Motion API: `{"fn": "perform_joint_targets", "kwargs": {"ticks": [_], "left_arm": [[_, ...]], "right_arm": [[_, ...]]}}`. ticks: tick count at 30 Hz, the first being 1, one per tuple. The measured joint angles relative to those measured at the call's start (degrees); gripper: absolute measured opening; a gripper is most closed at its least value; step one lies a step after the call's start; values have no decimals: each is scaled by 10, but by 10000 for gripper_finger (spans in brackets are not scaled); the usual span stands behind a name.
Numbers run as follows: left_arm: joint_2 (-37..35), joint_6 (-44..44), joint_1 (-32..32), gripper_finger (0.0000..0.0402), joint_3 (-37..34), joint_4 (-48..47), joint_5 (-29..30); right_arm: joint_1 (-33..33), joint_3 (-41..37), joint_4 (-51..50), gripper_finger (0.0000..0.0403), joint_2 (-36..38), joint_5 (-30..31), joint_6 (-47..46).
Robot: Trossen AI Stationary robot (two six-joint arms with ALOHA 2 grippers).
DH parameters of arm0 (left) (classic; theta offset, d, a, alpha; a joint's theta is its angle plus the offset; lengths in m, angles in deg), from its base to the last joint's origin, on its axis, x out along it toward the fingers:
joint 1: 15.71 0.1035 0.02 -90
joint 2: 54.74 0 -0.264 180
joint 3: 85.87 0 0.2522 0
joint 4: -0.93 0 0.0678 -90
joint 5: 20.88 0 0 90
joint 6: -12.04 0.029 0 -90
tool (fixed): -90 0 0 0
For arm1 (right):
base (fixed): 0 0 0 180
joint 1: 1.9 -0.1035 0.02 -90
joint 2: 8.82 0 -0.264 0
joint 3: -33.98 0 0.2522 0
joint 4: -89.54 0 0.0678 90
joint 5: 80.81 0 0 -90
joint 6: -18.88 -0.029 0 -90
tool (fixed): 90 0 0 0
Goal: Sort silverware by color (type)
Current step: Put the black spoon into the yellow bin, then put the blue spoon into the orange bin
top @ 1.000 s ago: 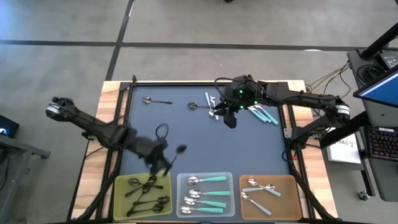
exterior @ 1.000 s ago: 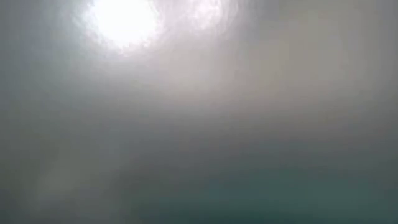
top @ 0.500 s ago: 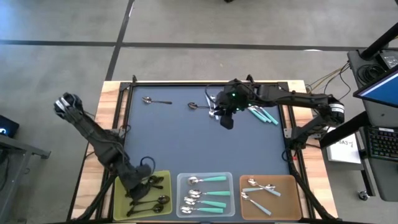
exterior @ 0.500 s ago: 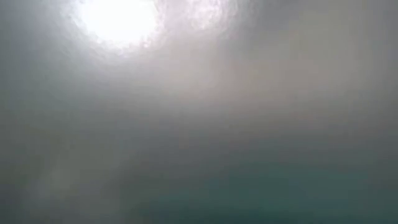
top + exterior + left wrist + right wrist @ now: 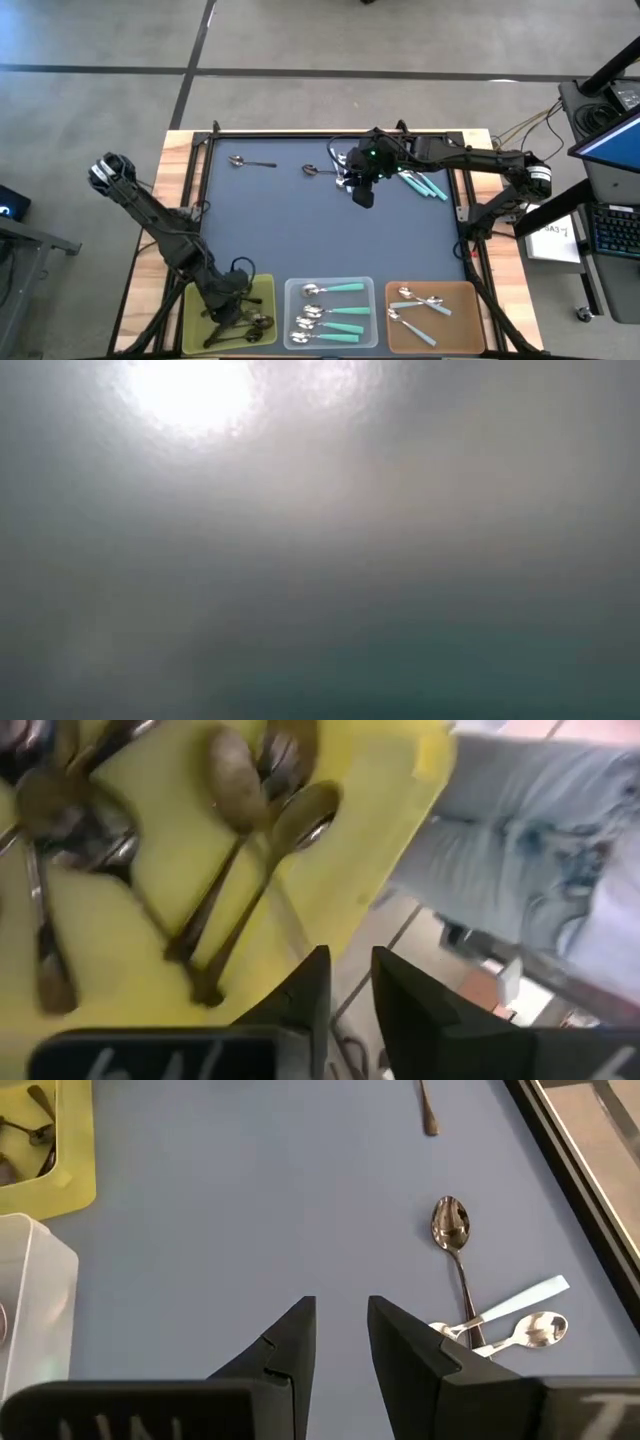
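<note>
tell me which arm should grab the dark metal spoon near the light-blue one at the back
Right. The right gripper hovers beside that dark metal spoon; the left gripper is over the yellow tray.

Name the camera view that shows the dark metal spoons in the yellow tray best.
The left wrist view: the dark metal spoons lie close on the yellow tray, bowls and handles distinct. The high view shows them small and partly covered by the left gripper. The right wrist view catches only the tray's corner; the low view shows nothing.
</note>
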Motion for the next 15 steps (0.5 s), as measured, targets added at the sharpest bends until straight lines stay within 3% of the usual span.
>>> {"fn": "perform_joint_targets", "kwargs": {"ticks": [7,12,15], "left_arm": [[-8,67,57,112,0,19,98],[-9,186,149,127,0,19,163],[-9,269,221,128,0,20,172]], "right_arm": [[0,0,0,82,0,0,6],[0,3,0,86,0,1,13],[0,6,-1,85,0,1,13]]}}
